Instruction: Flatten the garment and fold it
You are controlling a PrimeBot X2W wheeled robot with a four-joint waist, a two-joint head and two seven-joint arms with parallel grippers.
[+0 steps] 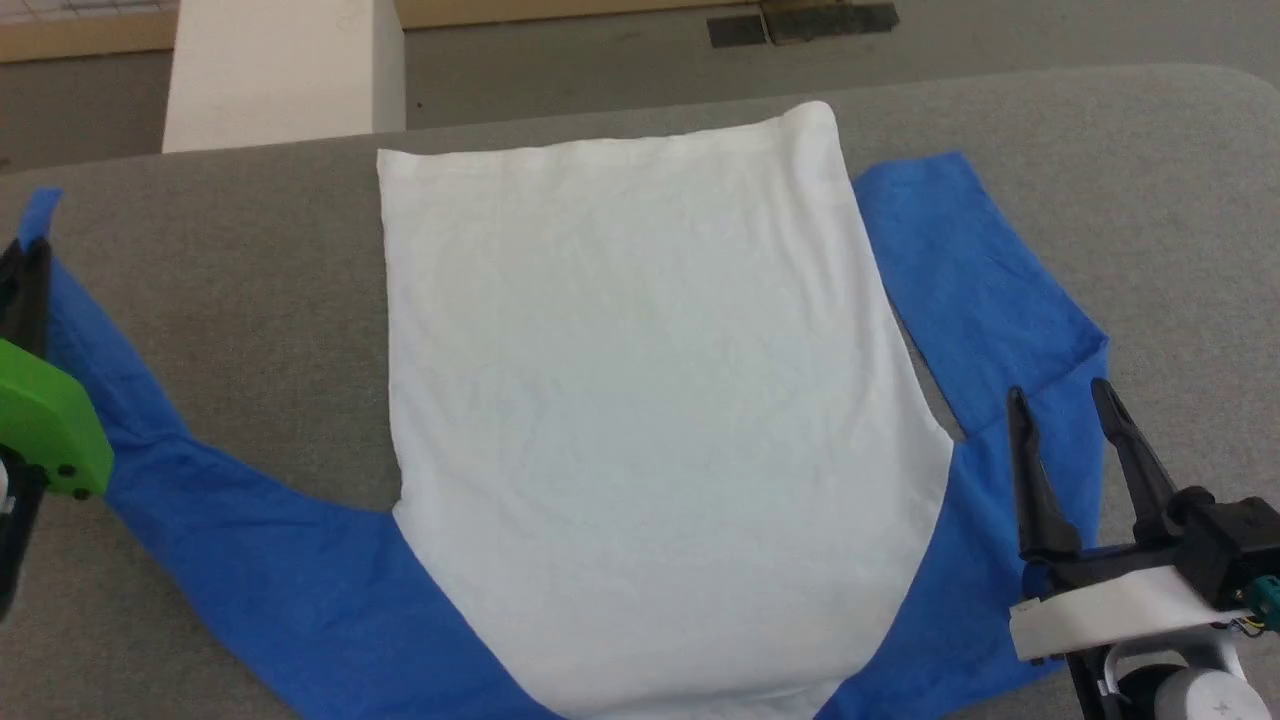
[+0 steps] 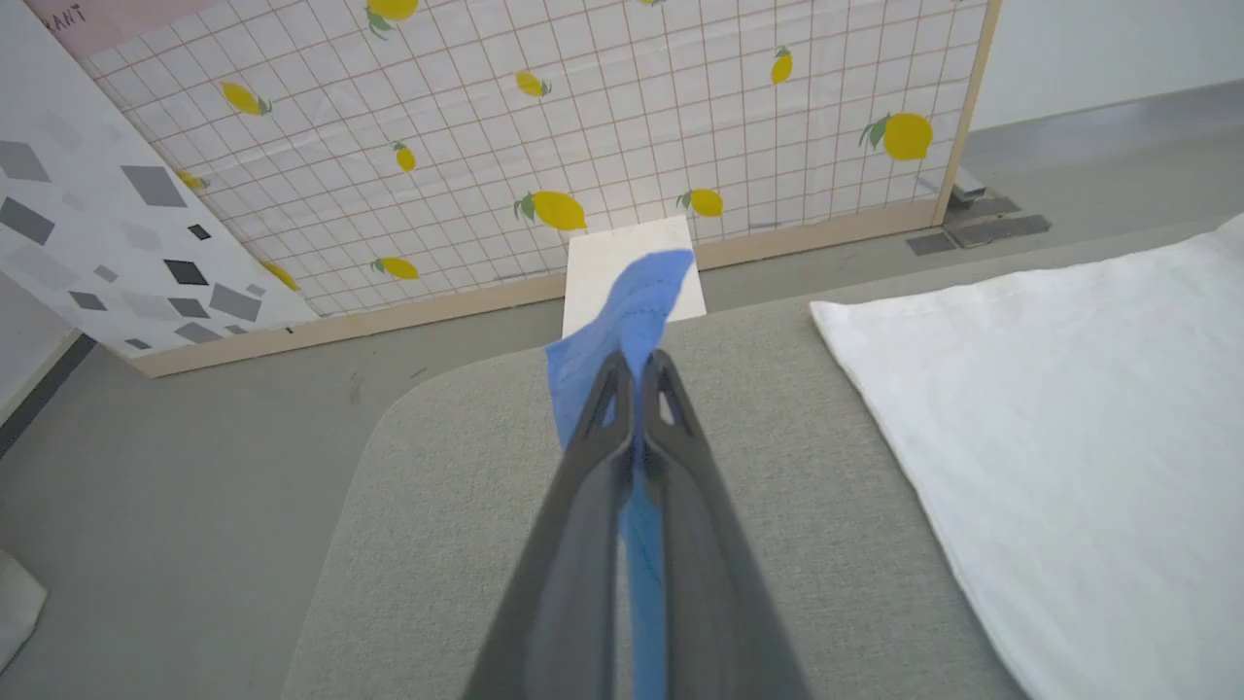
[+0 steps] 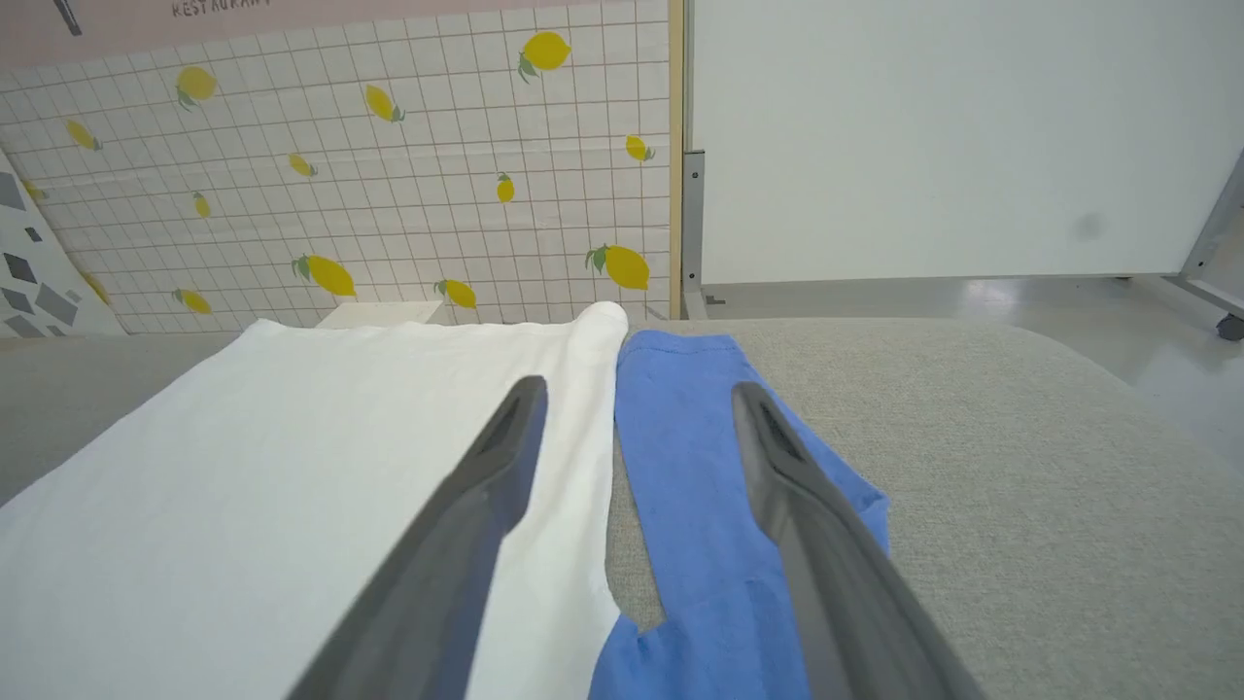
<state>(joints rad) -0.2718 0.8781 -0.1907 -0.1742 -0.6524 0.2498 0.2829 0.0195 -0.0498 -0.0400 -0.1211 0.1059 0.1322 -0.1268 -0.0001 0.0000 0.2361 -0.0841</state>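
The garment [image 1: 640,400] lies flat on the grey table, white body in the middle, hem toward the far edge, blue sleeves spread to both sides. My left gripper [image 2: 637,365] is shut on the left blue sleeve [image 2: 622,321]; the sleeve's end sticks up past the fingertips. In the head view the left gripper [image 1: 25,270] sits at the far left edge with blue cloth [image 1: 90,350] running through it. My right gripper [image 1: 1060,400] stands open above the right blue sleeve [image 1: 970,290], near where it meets the body. The right wrist view has the gripper [image 3: 637,389] over the seam between white body [image 3: 292,467] and blue sleeve [image 3: 700,457].
The grey padded table [image 1: 1150,200] has a rounded far-left corner [image 2: 408,437] and bare surface on the right [image 3: 1020,467]. A white box [image 1: 285,70] stands on the floor beyond the table. Patterned panels [image 2: 583,117] line the back of the room.
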